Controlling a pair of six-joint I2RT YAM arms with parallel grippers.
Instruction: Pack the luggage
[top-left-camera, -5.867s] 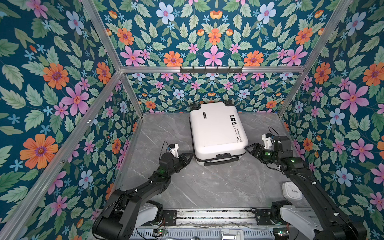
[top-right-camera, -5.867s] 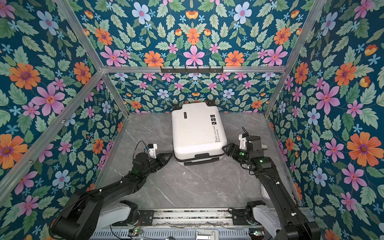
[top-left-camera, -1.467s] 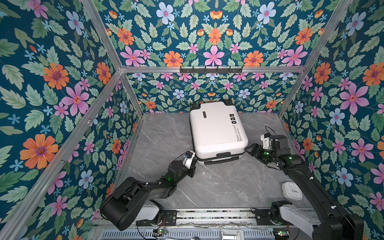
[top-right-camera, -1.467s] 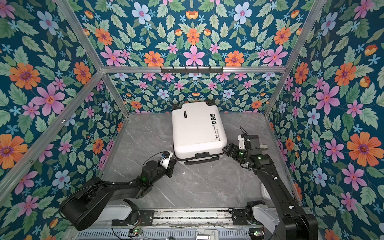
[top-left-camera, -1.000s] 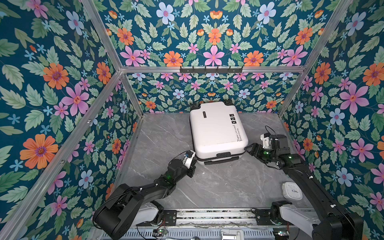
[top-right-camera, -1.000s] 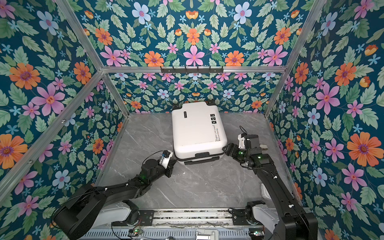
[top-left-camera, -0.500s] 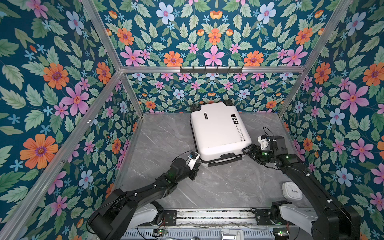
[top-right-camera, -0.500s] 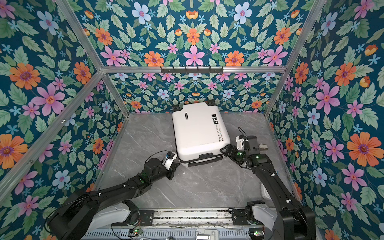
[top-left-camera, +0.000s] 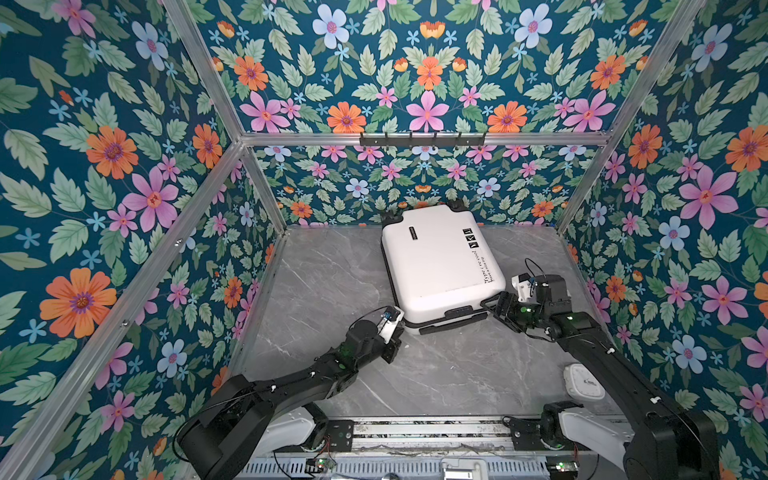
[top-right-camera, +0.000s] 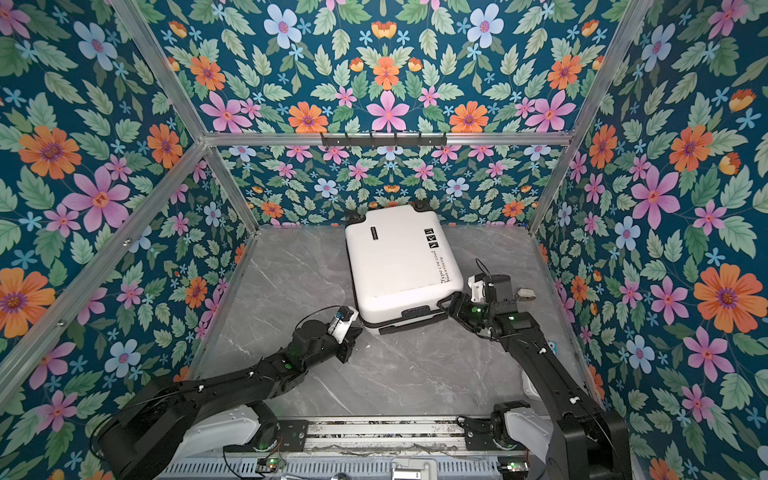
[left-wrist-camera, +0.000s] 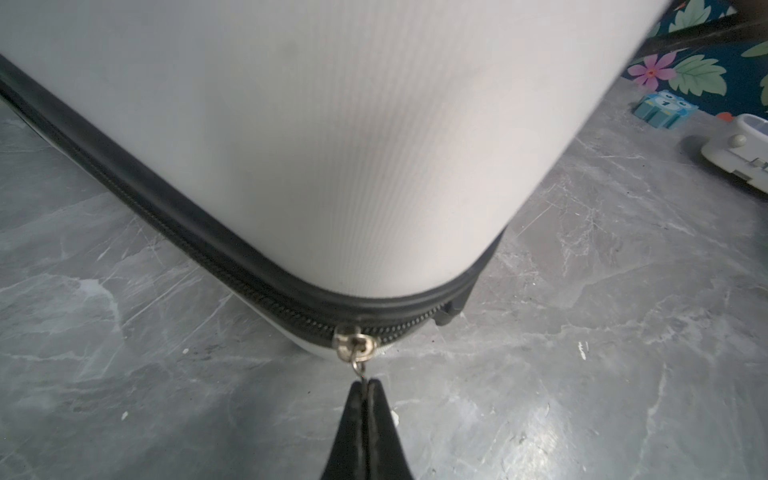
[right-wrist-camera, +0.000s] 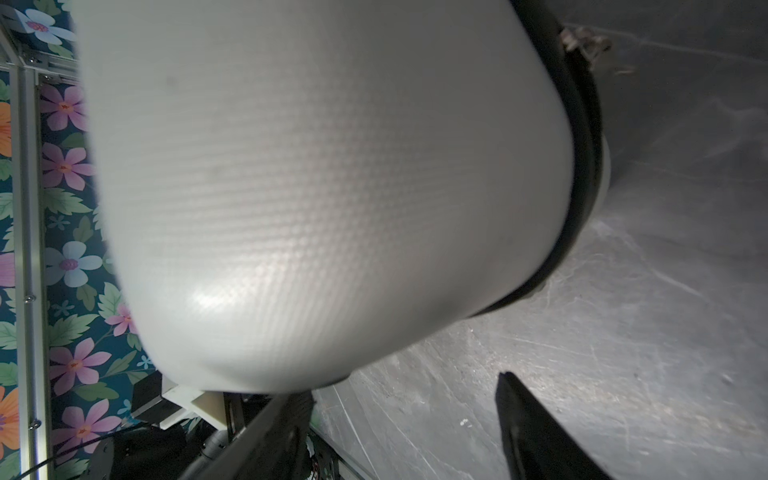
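Note:
The white luggage lies flat and closed at the back middle of the grey table, turned a little askew. Its black zip band runs round the near corners. My left gripper sits at the near left corner, shut on the zipper pull hanging from the metal slider. My right gripper is open at the near right corner. One finger is against the shell's edge, the other over bare table.
A white rounded device lies near the front right by the right arm. A small blue block sits by the right wall. Floral walls close in three sides, and a black hook rail runs along the back.
The luggage's near end has swung slightly to the right. My left gripper moved to the zipper pull and shut on it. My right gripper crept closer to the corner and its jaws narrowed a little.

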